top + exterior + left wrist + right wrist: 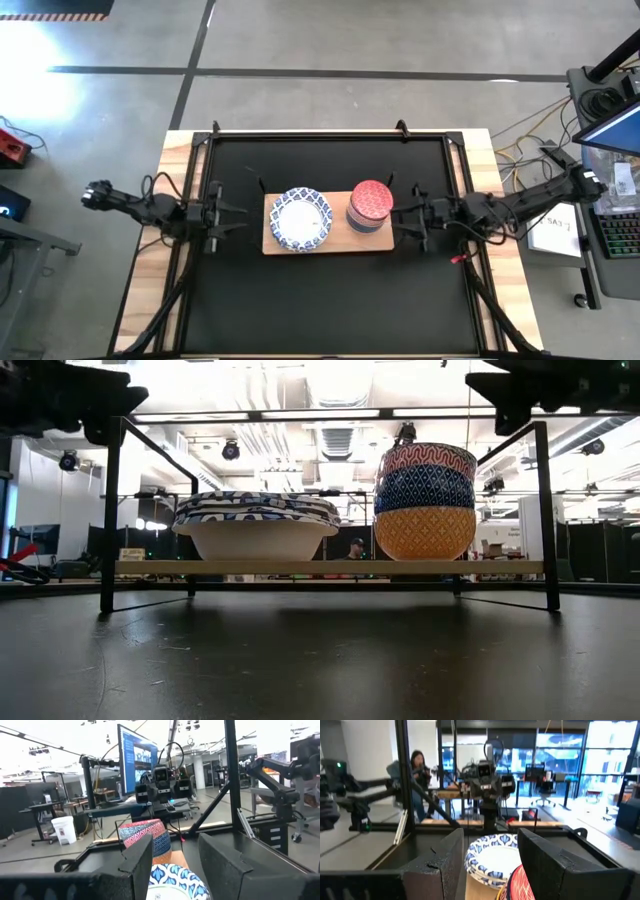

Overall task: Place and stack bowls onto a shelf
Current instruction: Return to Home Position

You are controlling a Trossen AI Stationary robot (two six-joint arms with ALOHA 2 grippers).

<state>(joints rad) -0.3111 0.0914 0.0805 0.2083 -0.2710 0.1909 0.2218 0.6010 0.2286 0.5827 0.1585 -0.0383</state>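
Note:
The light-brown wooden shelf [330, 243] stands mid-table on thin black supports. On its left part rests a stack of wide blue-and-white patterned bowls [301, 219] [257, 525]. On its right part stands a stack of small bowls [371, 205] [425, 502]: speckled red on top, blue in the middle, orange at the bottom. My left gripper [243, 210] hangs open above the table left of the shelf; its wrist view shows its gap [175, 860] facing the bowls. My right gripper [402, 213] hangs open right of the shelf [490, 862].
A black frame [330, 135] runs around the black tabletop, with uprights [110, 510] [543, 510] near the shelf ends. Bare tabletop [330, 305] lies on the near side of the shelf. A person [417, 767] sits in the room beyond the table.

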